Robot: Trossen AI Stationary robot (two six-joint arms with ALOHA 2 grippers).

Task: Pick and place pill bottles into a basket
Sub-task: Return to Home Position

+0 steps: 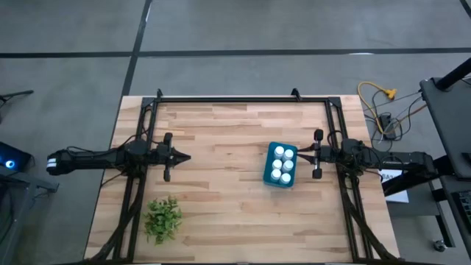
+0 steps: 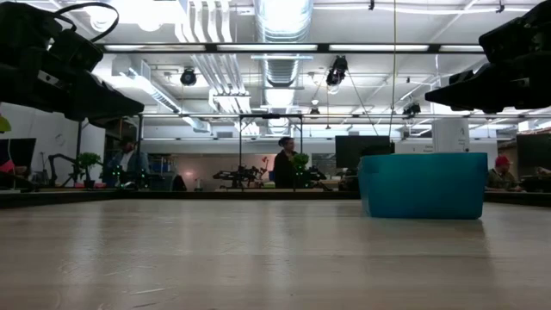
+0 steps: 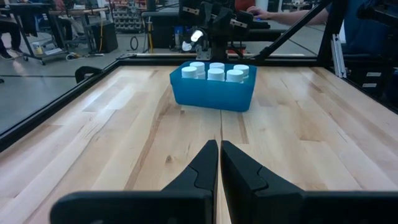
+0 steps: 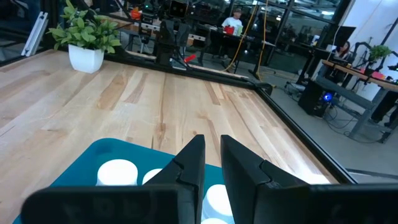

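Note:
The teal basket (image 1: 269,177) stands on its bottom on the wooden table, right of the middle; it also shows in the low view (image 2: 422,185) and the left wrist view (image 3: 211,98). Several white pill bottles (image 1: 282,163) stand upright inside it, their caps showing (image 3: 216,72) (image 4: 118,172). My right gripper (image 1: 297,152) hovers level at the basket's right rim, above the bottles (image 4: 212,146), fingers close together with nothing between them. My left gripper (image 1: 185,157) hovers level at the table's left, shut and empty (image 3: 219,146), pointing toward the basket.
A green leafy plant in a white pot (image 1: 163,218) stands near the table's front left corner (image 4: 87,37). A black frame (image 1: 243,98) runs along the table's far edge and sides. Bare wood lies between my left gripper and the basket. People stand in the room behind.

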